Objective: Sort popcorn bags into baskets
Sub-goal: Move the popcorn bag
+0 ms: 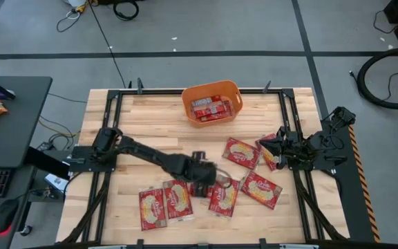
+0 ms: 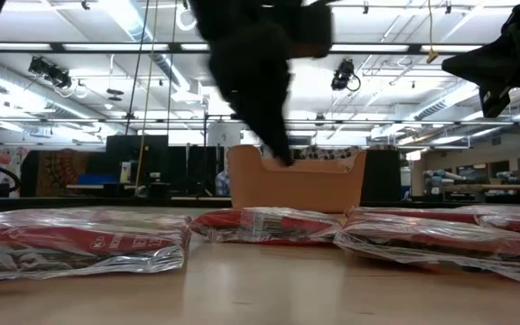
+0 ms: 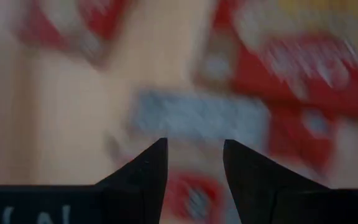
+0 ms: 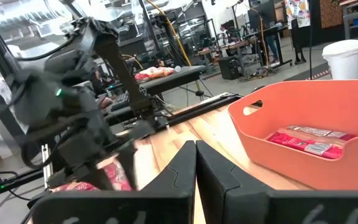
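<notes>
Light wooden slatted table [image 1: 137, 121]: the orange rounded plastic tub [image 1: 212, 102] holds several packets. Flat red popcorn bags [image 1: 242, 153] lie near, unsorted. Left tool [image 1: 221, 181], released, hovers above them for pickup. Right tool [image 1: 269, 144] waits clenched.

Seven red popcorn bags [image 1: 242, 153] lie flat; others fill the orange basket [image 1: 235, 89].
</notes>
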